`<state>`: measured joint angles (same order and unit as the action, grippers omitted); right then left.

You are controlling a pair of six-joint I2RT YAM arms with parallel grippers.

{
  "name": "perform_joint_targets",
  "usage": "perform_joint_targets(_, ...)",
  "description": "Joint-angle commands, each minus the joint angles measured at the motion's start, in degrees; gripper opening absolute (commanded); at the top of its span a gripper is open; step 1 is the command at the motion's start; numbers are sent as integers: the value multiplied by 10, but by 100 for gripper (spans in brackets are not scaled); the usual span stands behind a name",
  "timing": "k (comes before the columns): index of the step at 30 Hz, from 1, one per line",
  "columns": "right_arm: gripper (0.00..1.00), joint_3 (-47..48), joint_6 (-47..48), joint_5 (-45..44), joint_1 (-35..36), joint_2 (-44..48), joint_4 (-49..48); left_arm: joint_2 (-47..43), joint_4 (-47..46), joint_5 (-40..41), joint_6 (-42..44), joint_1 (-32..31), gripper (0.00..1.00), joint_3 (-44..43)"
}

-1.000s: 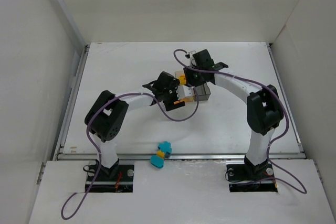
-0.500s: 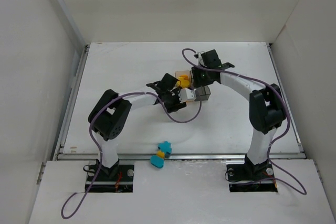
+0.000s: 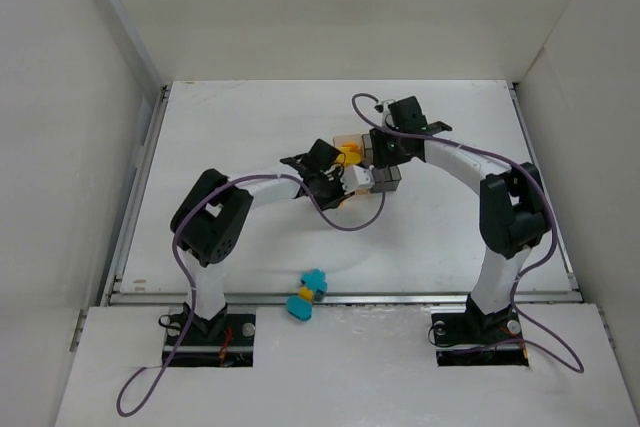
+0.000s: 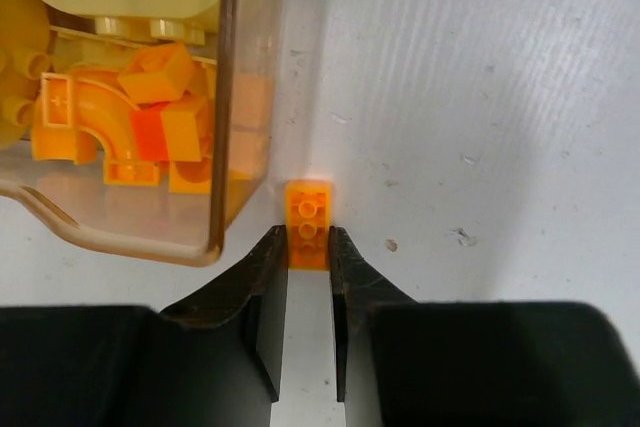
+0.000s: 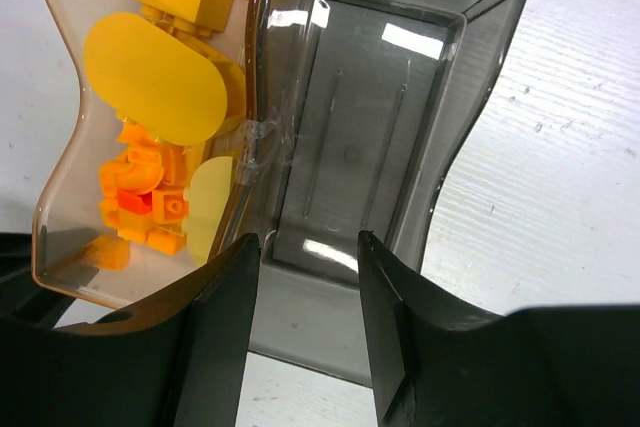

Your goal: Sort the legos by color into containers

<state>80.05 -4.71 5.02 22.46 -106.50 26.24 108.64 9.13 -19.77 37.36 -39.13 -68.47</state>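
Left claw (image 4: 306, 237): clamped on near end of small orange plastic brick (image 4: 309, 202), on white counter (image 4: 480, 97) beside amber see-through bin (image 4: 240, 67). Right claw (image 5: 307, 242): spread over smoky grey bin (image 5: 370, 127). Expect slip from shallow grip, snag from adjacent wall.

Here's the tally: 2 arms, the left arm (image 3: 262, 187) and the right arm (image 3: 458, 160), so 2 grippers, the left gripper (image 4: 306, 245) and the right gripper (image 5: 305, 247). 2 bins joined together: 1 amber bin (image 4: 246, 87), 1 grey bin (image 5: 478, 67). 1 orange brick (image 4: 308, 209) out on its own. Down at the near edge, 2 teal pieces (image 3: 315, 279) and 1 yellow piece (image 3: 305, 293). Inside the amber bin, 2 pale oval pieces (image 5: 155, 77) and an orange heap (image 4: 130, 127), too jumbled to count
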Motion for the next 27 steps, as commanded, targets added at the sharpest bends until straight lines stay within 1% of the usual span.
perform_joint_targets(1,49,-7,7,6,-4,31,-26,-37,62,-52,9,10,0,9)
perform_joint_targets(3,49,-12,7,6,-4,37,-32,-88,62,-68,31,31,0,34)
perform_joint_targets(4,49,-12,7,6,-4,38,-32,-108,52,-73,42,31,0,42)
perform_joint_targets(5,49,-12,7,6,-9,38,-32,-146,42,-80,56,39,0,48)
perform_joint_targets(6,49,-12,7,6,-9,38,-37,-162,17,-80,56,39,0,48)
perform_joint_targets(9,49,-12,1,11,-9,38,-44,-187,-14,-106,61,39,0,37)
perform_joint_targets(11,49,-12,1,11,-9,43,-50,-179,-56,-113,32,39,0,5)
perform_joint_targets(12,49,-12,1,11,-9,43,-50,-158,-69,-113,15,39,0,-10)
perform_joint_targets(13,49,-12,1,11,-9,43,-50,-142,-76,-113,6,39,0,-42)
perform_joint_targets(14,49,-17,-4,11,-9,49,-50,-125,-76,-113,6,39,0,-60)
perform_joint_targets(15,49,-17,-4,11,-9,49,-50,-107,-71,-95,6,39,0,-76)
perform_joint_targets(16,49,-17,-4,11,-9,49,-50,-73,-71,-85,6,39,0,-91)
perform_joint_targets(18,49,-17,-4,11,-15,49,-50,-45,-42,-78,12,34,1,-133)
perform_joint_targets(19,49,-17,-4,11,-15,55,-50,-26,-35,-72,20,34,4,-142)
perform_joint_targets(23,49,-17,-4,11,-21,61,-44,-13,-35,-65,25,34,25,-148)
perform_joint_targets(24,49,-17,-9,11,-21,61,-44,-13,-35,-65,25,34,32,-142)
perform_joint_targets(25,49,-17,-9,11,-21,61,-44,-13,-35,-65,25,34,47,-142)
perform_joint_targets(27,49,-17,-9,6,-21,61,-44,-19,-45,-65,20,28,58,-136)
